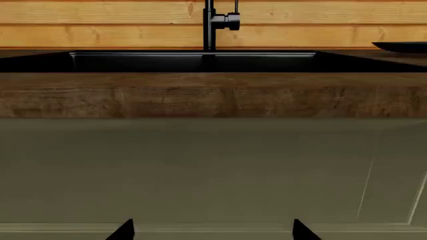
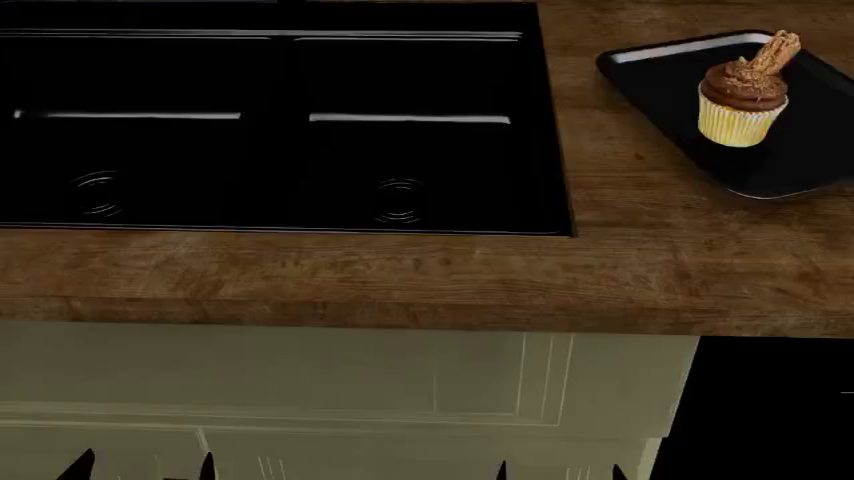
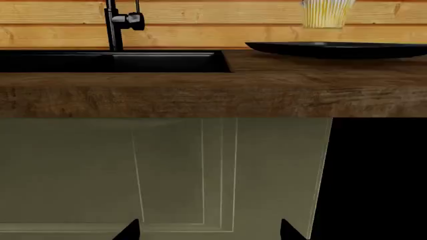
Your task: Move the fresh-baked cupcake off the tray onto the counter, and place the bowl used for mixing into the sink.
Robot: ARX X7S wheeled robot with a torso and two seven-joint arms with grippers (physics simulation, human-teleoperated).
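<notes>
The cupcake (image 2: 742,100), with pale yellow wrapper and chocolate frosting, stands on the black tray (image 2: 667,75) at the counter's far right; its wrapper (image 3: 325,14) also shows above the tray (image 3: 340,48) in the right wrist view. The counter (image 2: 667,260) is dark wood plank. The deep black sink (image 2: 267,120) fills the left of the worktop, with its tap (image 1: 212,22) behind. Both grippers hang low before the cabinet fronts, below counter height: left gripper (image 2: 140,468) and right gripper (image 2: 558,472), each open and holding nothing. The bowl is out of view.
Olive-green cabinet doors (image 2: 334,390) run under the counter's thick front edge (image 1: 213,95). A dark opening (image 2: 774,410) lies right of the cabinets. Yellowish pine boards (image 3: 213,25) form the wall behind the sink.
</notes>
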